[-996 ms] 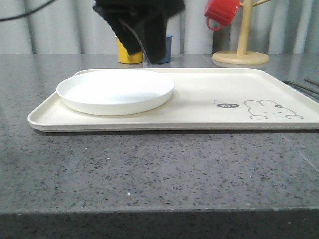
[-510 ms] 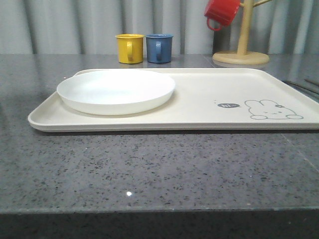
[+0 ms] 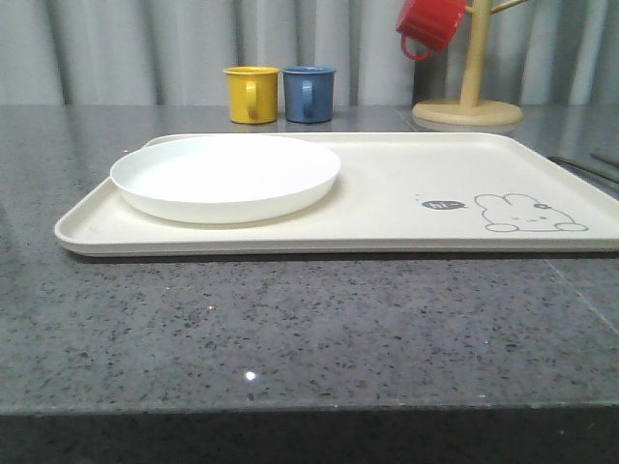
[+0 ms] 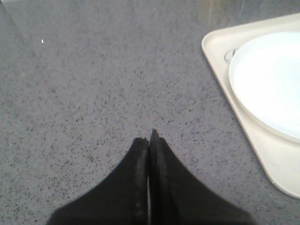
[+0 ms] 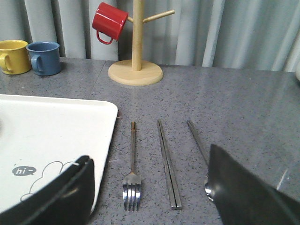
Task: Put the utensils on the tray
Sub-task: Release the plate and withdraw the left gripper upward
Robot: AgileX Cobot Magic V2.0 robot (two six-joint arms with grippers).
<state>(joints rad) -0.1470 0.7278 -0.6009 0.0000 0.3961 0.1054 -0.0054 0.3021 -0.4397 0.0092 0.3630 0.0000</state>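
The cream tray point(image 3: 387, 208) with its rabbit drawing lies across the grey table, and the white plate point(image 3: 224, 175) rests on its left half. In the right wrist view a steel fork point(image 5: 132, 168), a pair of chopsticks point(image 5: 168, 162) and a spoon point(image 5: 199, 145) lie side by side on the table just beside the tray point(image 5: 51, 136). My right gripper point(image 5: 150, 187) hangs open over the fork and chopsticks, one finger partly hiding the spoon's bowl. My left gripper point(image 4: 149, 140) is shut with nothing in it, above bare table beside the tray point(image 4: 220, 65) and plate point(image 4: 269, 84).
A yellow mug point(image 3: 251, 94) and a blue mug point(image 3: 309, 93) stand behind the tray. A wooden mug tree point(image 3: 468, 106) at the back right carries a red mug point(image 3: 430, 24). Bare countertop stretches in front of the tray.
A dark gripper that hung over the back of the plate one second ago has gone from the front view. The plate and tray have not moved.
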